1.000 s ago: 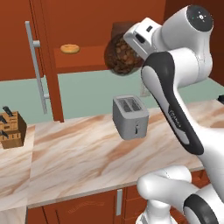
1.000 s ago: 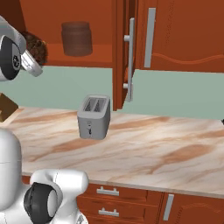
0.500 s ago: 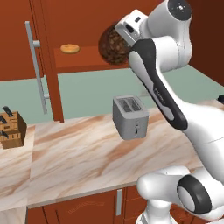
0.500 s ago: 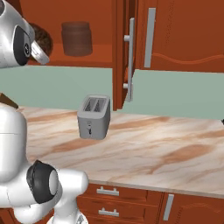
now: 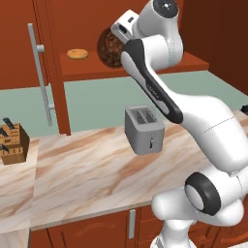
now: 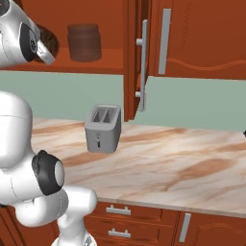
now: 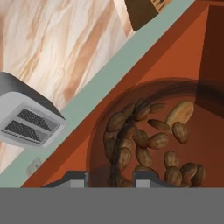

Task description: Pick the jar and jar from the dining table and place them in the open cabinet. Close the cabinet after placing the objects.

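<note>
Jars are both up in the open cabinet (image 5: 140,68) now: the rounded one with brown nuts (image 5: 110,47) is held tilted in our gripper just above the shelf, and the smoky-grey cylinder (image 6: 84,42) is standing to its right in the right base view. We are reaching our gripper (image 7: 109,178) up to that shelf, with the nut jar (image 7: 151,140) lying between the two finger tips (image 7: 76,178); they are clenching its glass. A small tan ring-shaped item (image 5: 77,53) is lying on the shelf to the left of the nut jar. Below, on the marble counter (image 5: 87,169), we are seeing a grey toaster (image 5: 144,129) and, far left, a knife block (image 5: 12,143). The cabinet door (image 6: 144,57) is hanging open at the right.
</note>
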